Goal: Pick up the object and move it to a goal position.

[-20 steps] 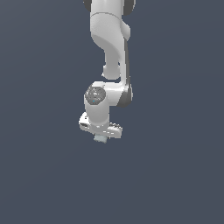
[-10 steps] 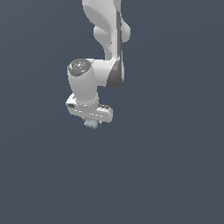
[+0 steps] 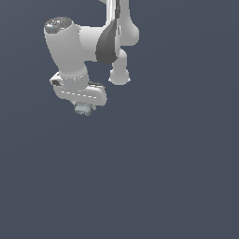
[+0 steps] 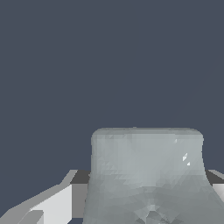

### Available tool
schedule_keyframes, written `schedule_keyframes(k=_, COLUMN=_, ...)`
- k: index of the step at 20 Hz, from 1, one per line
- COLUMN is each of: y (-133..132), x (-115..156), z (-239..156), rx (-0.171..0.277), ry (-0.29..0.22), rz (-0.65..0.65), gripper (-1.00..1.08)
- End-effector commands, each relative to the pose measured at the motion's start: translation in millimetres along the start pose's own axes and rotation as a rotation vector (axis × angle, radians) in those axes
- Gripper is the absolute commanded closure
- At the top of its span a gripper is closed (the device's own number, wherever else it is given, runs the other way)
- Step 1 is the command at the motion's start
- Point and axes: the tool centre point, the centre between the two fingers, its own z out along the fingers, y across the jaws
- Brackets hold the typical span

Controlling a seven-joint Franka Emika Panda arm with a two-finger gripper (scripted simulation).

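The object (image 3: 84,109), a small pale grey-green blocky item, hangs just under the white hand of the arm in the exterior view's upper left. My gripper (image 3: 84,108) is shut on it, and only its lower edge shows below the hand. In the wrist view the object (image 4: 146,175) fills the space between my two fingers (image 4: 52,205), pale and faintly mottled, with a flat top edge. Nothing but dark background lies beyond it. No goal marker shows in either view.
The white arm (image 3: 88,44) reaches in from the top of the exterior view, its dark-banded joint bent over the hand. All around is a plain dark blue-grey background with no surface edge visible.
The arm has swung toward the exterior view's left and upward, carrying the object with it. The hand stays shut on the object throughout.
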Motion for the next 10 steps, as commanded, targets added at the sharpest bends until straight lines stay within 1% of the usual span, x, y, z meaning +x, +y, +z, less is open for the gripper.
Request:
schedule_keyframes(k=1, y=17, x=-10, z=-24, rx=0.001, ry=0.0, rz=0.0, gripper=1.08)
schedule_keyframes(k=10, y=64, x=-35, z=-94, rx=-0.001, ry=0.0, rz=0.0, gripper=1.08)
